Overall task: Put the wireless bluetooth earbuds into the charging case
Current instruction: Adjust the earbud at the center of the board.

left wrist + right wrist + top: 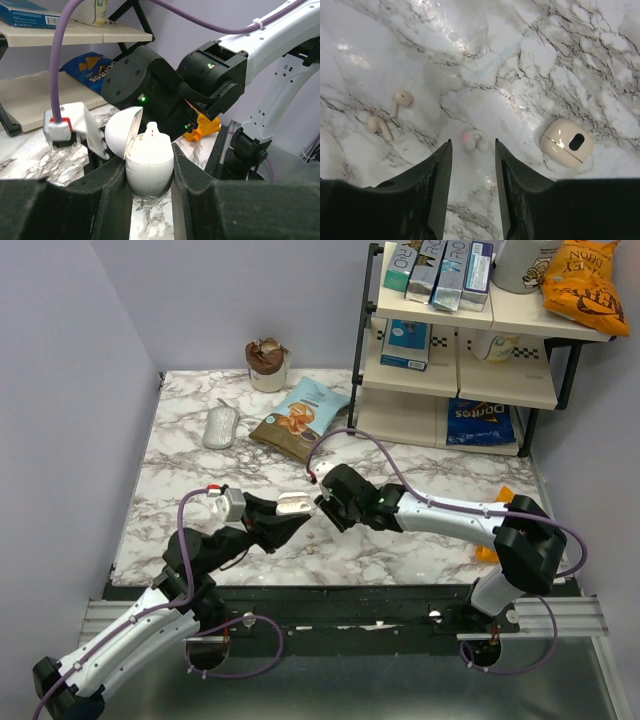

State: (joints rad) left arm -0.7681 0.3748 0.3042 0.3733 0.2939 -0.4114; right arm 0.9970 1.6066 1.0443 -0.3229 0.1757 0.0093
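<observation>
My left gripper [290, 515] is shut on the charging case [149, 167], a small white oval held above the marble with its lid [121, 132] flipped open to the left. One earbud's [151, 131] stem pokes up out of the open top. My right gripper [322, 504] hovers low over the table, open. In the right wrist view another earbud [476, 142] lies just beyond the fingertips, touching neither. Two more earbuds [400, 100] [377, 125] lie loose on the table below.
A closed cream oval case [567, 143] lies on the marble. At the back are a silver pouch [220, 427], a snack bag [300, 418] and a brown cup [267, 364]. A shelf [455, 390] with boxes stands back right, and an orange piece [497, 502] lies near the right arm.
</observation>
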